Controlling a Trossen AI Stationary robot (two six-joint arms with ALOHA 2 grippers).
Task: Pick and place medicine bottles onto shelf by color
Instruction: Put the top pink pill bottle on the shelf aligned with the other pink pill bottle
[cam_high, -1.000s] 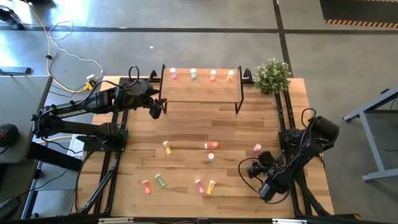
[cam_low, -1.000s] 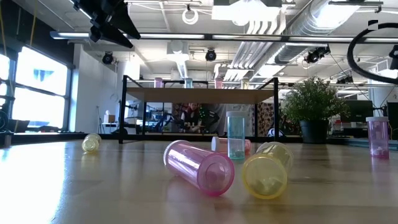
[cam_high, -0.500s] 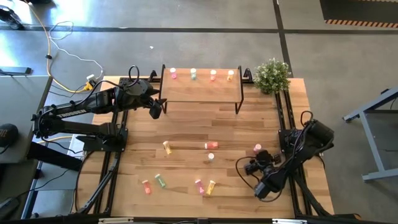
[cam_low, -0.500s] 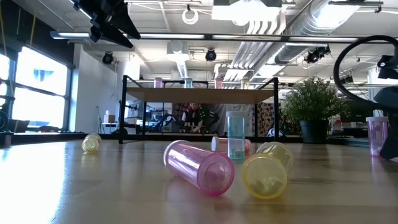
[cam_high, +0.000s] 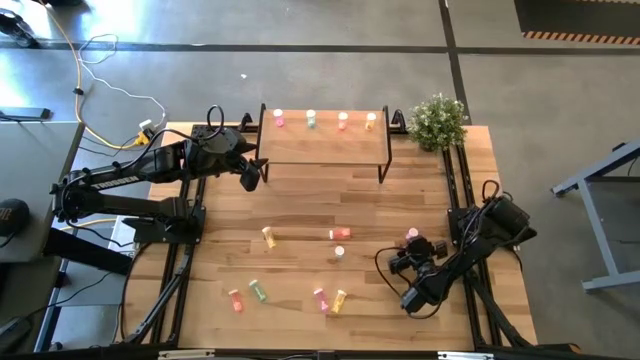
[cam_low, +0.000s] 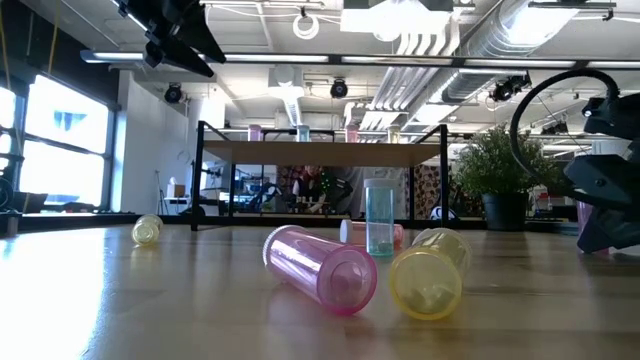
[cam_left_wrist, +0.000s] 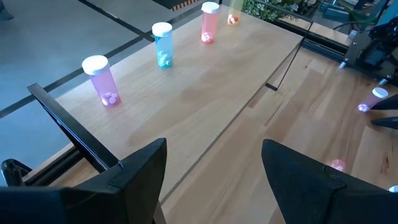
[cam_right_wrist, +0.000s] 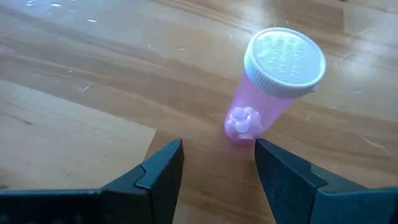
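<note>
An upright pink bottle (cam_right_wrist: 250, 122) with a white cap stands on the table near its right edge (cam_high: 412, 236). My right gripper (cam_right_wrist: 217, 168) is open just short of it, low over the wood (cam_high: 408, 254), touching nothing. In the low view the gripper (cam_low: 605, 195) hides most of that bottle. The shelf (cam_high: 320, 146) at the far side carries a row of upright bottles: pink (cam_left_wrist: 102, 81), blue (cam_left_wrist: 163, 45), pink-red (cam_left_wrist: 208, 25) and yellow (cam_left_wrist: 235, 12). My left gripper (cam_left_wrist: 214, 180) waits open above the shelf's near left corner (cam_high: 250, 176).
Loose bottles lie on the table: yellow (cam_high: 268, 236), red-orange (cam_high: 340, 234), orange (cam_high: 236, 299), green (cam_high: 258, 290), pink (cam_high: 320, 298) and yellow (cam_high: 340, 299); one stands upright (cam_high: 339, 252). A potted plant (cam_high: 437, 122) stands at the far right corner.
My right gripper has sunk toward the table and gone toward the upright pink bottle, tipping further down. In the low view it has come in from the right and now covers that bottle. Its fingers stay open.
</note>
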